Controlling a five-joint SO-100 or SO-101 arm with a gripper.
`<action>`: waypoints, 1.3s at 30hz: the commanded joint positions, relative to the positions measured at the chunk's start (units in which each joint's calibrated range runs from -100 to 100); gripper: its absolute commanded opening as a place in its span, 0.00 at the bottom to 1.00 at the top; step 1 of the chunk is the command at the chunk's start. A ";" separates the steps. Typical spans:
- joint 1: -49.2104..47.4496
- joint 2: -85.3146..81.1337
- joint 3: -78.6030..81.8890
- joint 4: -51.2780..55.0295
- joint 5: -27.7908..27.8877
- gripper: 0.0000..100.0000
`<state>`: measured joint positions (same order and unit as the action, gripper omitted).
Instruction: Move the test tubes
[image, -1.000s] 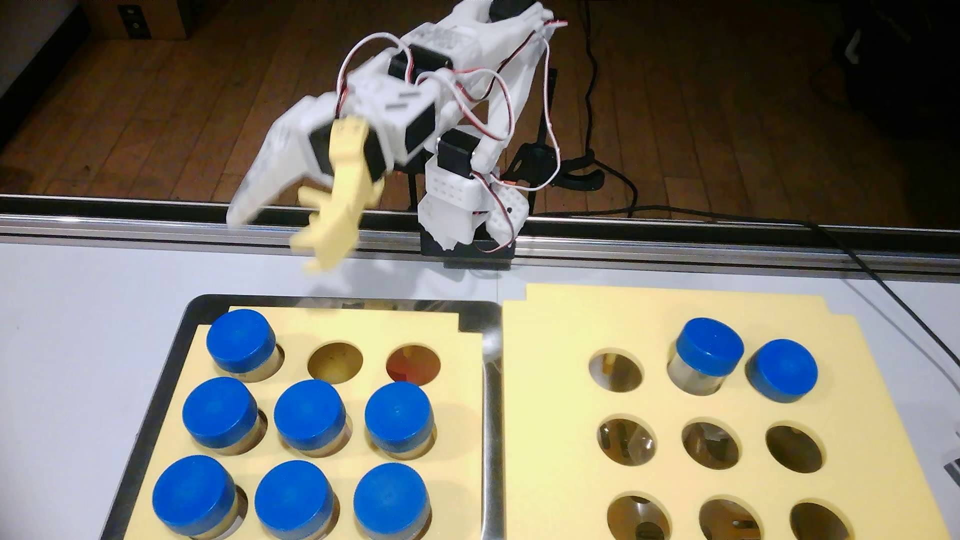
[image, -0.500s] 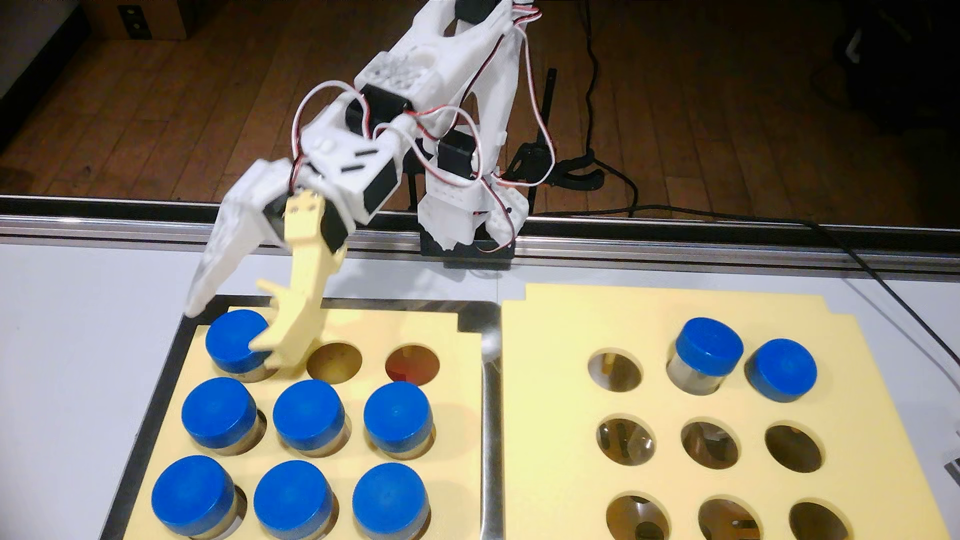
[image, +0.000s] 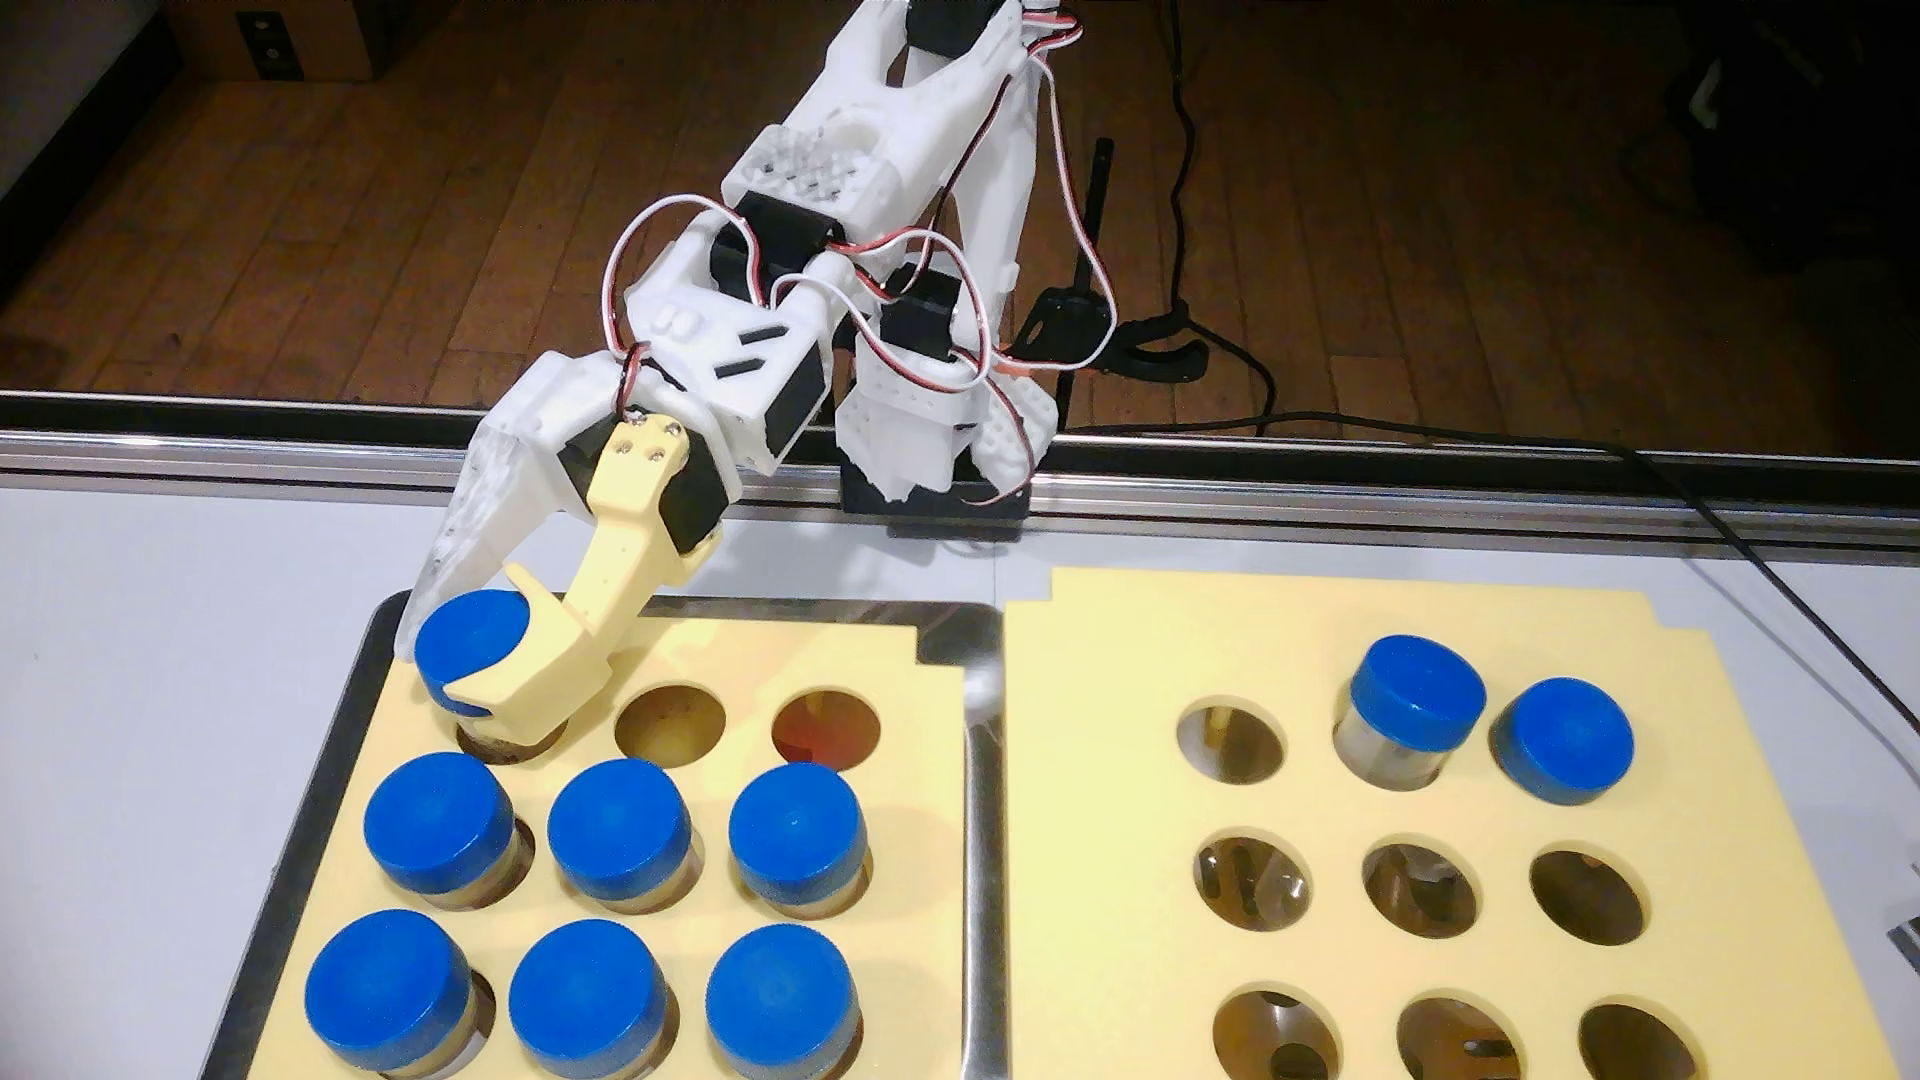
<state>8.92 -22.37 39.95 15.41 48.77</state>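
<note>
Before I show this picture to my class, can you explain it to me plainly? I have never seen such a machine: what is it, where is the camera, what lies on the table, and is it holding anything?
This is a small white robot arm clamped to the far edge of a table, seen by one fixed camera looking down from the near side. Its gripper has one white finger and one yellow finger. On the left of the view a yellow foam block with round holes sits in a metal tray; seven blue-capped tubes stand in it. On the right a second foam block holds two more tubes. The fingers sit on either side of the cap of the far-left tube, which is in its hole. Whether they are squeezing it I cannot tell.
</note>
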 joint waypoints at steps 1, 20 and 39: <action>-0.43 -0.77 -5.32 -0.80 -0.29 0.11; -22.88 -5.55 -36.19 -0.80 -0.34 0.11; -38.89 -13.10 -6.14 -0.89 -0.34 0.11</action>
<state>-29.56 -39.83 37.52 15.41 48.67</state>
